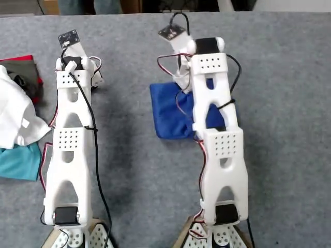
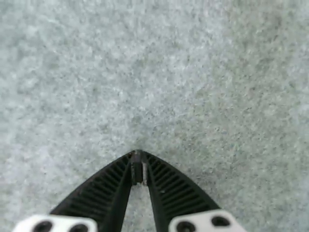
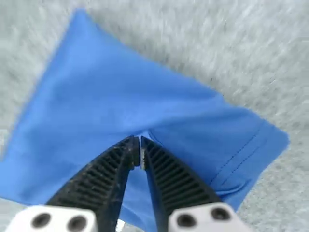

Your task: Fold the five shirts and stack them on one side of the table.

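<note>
Firstly, table point(image 1: 289, 77): grey, felt-like surface beneath both arms.
Left arm point(image 1: 70, 139): white, stretched out over bare table, apart from the blue shirt.
Left gripper point(image 2: 138, 168): black ribbed fingers pressed together at the tips, nothing between them. Bare grey table beneath and ahead of the tips.
Right arm point(image 1: 217, 139): white, stretched out above the blue shirt and covering part of it in the high view.
Right gripper point(image 3: 139, 153): ribbed fingers pressed together, tips down at a crease in the blue cloth. Cannot tell whether any fabric is caught between them.
Blue shirt point(image 1: 168, 116): folded into a rough rectangle, flat on the table directly under the right gripper. Spread ahead of the tips and to both sides of them, with a stitched hem off to one side. Extends out from under the right arm toward the left arm, well apart from the left gripper.
White shirt point(image 1: 15, 113): crumpled, on the outer side of the left arm and just beside it, far from the right gripper.
Teal shirt point(image 1: 20, 160): partly under the white shirt, beside the lower part of the left arm.
Red shirt point(image 1: 23, 58): at the table's edge beyond the white shirt, out to the side of the left gripper.
Dark shirt point(image 1: 26, 71): on top of the red shirt, partly covered by the white shirt.
</note>
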